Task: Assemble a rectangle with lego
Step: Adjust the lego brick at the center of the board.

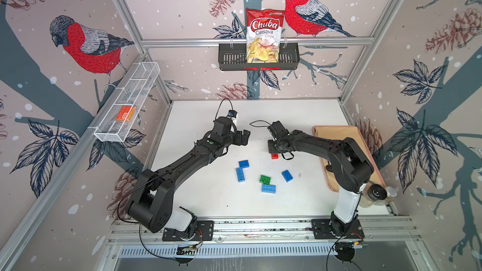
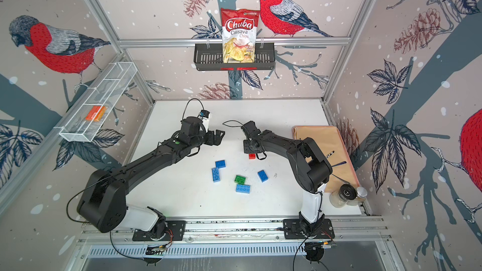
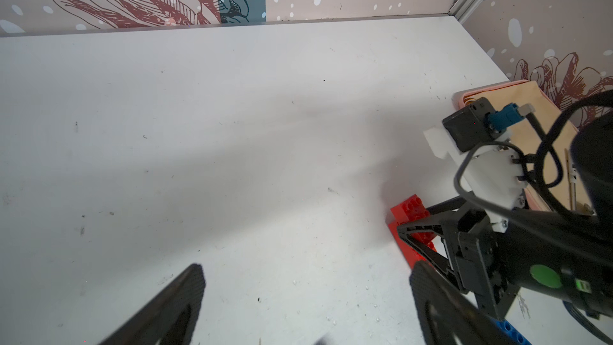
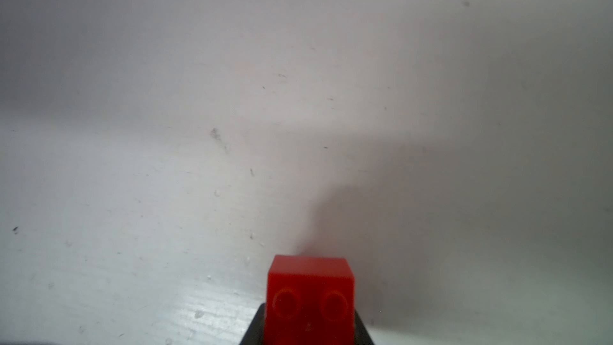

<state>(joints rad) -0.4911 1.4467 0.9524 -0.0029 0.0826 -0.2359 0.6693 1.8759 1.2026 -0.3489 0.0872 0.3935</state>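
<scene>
In both top views only one red brick shows, half under the right end effector near the middle of the white desk. The right wrist view gives what they lack — that red brick sits between two dark fingers that press its sides, so the end effector is clamped on it, low over the desk. The left wrist view adds red lego at two levels, an upper red piece and a lower red piece; which of them is gripped I cannot tell from there. The left end effector hangs above the desk with its fingers wide apart, holding nothing.

Counted: two red, one green brick, four blue — a dark blue brick touching a long light blue brick, a second light blue brick just beside the green one, and a lone blue brick apart from them. These five lie flat, nearer the arm bases than the red.
</scene>
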